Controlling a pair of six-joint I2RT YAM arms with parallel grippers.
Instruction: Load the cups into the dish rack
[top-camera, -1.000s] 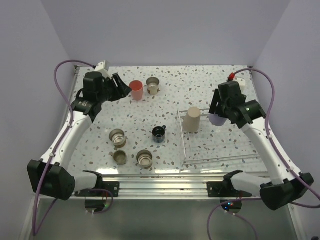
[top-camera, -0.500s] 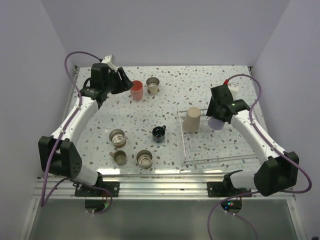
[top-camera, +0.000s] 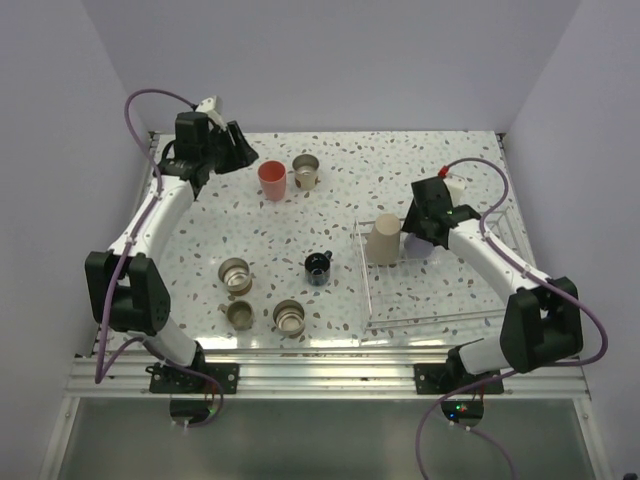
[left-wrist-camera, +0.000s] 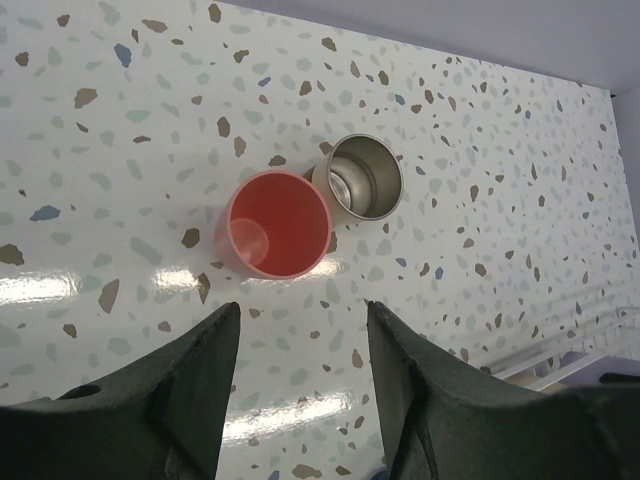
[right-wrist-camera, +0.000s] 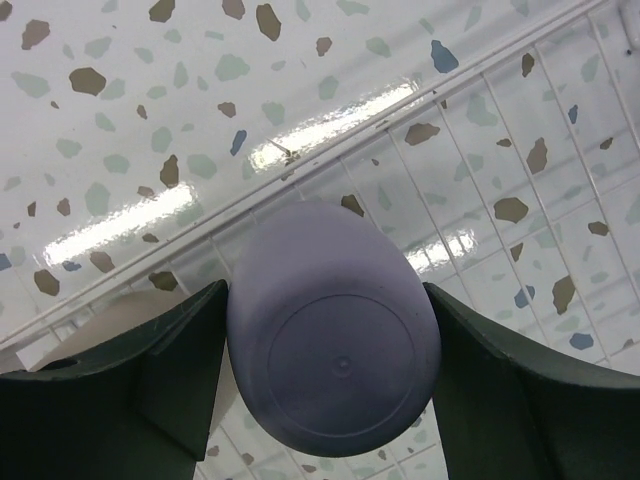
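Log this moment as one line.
left gripper: open, facing coral cup | right gripper: shut on lavender cup, above dish rack | racked: beige cup

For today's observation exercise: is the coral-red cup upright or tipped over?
Upright: the coral-red cup shows its round mouth facing up, inner base visible.

The top view looks down from above and behind the arm bases, taking in the whole speckled white surface (top-camera: 400, 170). The left wrist view sits nearer, facing steeply down at the coral-red plastic tumbler (left-wrist-camera: 277, 224), also seen from above. The right wrist view is closest, the lavender plastic tumbler (right-wrist-camera: 335, 365) filling its middle over the thin silvery-wire dish rack (right-wrist-camera: 520, 130), likewise shared.
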